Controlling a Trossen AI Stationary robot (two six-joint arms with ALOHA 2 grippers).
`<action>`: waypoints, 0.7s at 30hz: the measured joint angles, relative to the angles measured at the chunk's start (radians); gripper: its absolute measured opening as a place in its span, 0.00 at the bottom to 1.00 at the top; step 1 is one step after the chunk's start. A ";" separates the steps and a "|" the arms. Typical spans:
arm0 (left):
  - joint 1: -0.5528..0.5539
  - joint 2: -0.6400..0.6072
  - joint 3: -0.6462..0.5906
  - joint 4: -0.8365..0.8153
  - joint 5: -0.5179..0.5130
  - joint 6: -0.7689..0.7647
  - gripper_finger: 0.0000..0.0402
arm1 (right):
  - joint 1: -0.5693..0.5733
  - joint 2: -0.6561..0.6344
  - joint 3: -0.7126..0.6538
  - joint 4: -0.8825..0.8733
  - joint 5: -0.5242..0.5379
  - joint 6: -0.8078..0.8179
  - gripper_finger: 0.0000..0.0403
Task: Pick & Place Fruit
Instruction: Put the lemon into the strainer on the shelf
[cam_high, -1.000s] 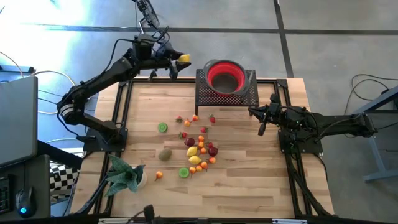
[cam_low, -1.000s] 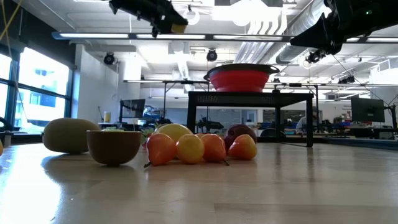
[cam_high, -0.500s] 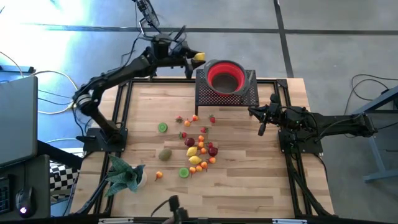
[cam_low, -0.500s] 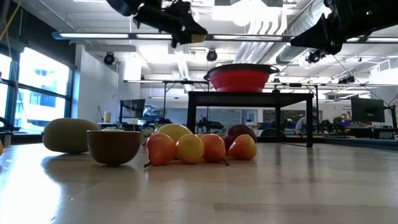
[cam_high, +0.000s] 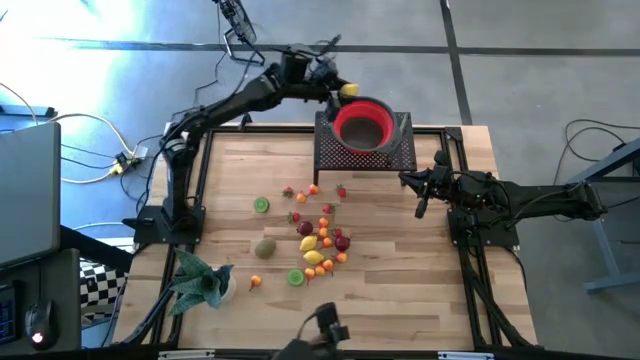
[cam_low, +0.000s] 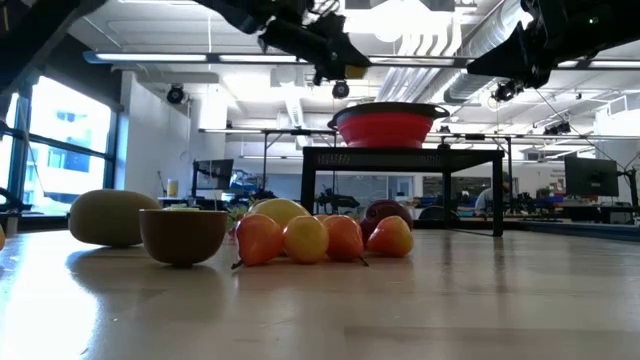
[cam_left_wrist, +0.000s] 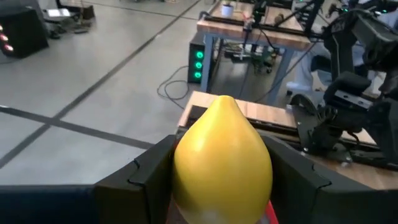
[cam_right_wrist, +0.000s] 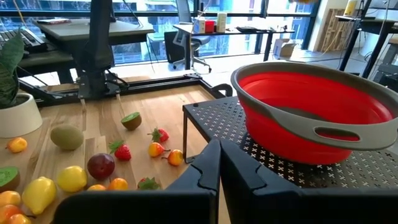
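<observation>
The wooden counter (cam_high: 240, 170) carries a black perforated stand (cam_high: 365, 152) at its far edge, and on that stand sits the red bowl (cam_high: 362, 122) with its grey rim. The left arm reaches across from its base to the bowl's far-left rim, while the right arm waits high over the counter's right side, its gripper (cam_high: 421, 195) clenched on nothing, as the right wrist view shows its fingers pressed together.

The step in hand looks like the carry-and-drop: the left gripper (cam_high: 340, 88) is grasping a yellow lemon (cam_high: 349, 90), squeezed between both fingers in the left wrist view, and held high just at the bowl's edge rather than squarely over its middle.

The next move probably calls for a little more reach, so the lemon hangs over the bowl's hollow, then a release of the fingers so it falls inside and not off the stand.

The rest of the fruit (cam_high: 318, 240) lies loose in a cluster mid-counter, with a kiwi (cam_high: 265, 248) and a cut kiwi (cam_high: 261, 205) nearby.
</observation>
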 joint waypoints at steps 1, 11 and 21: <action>-0.010 0.015 0.008 0.001 -0.002 0.000 0.49 | 0.000 0.000 0.000 0.000 -0.001 0.000 0.01; -0.098 0.103 0.019 -0.021 -0.172 0.002 0.49 | 0.000 0.000 0.000 -0.001 -0.046 0.001 0.01; -0.131 0.107 0.019 -0.091 -0.260 0.020 0.49 | 0.000 0.000 0.000 -0.011 -0.054 0.001 0.01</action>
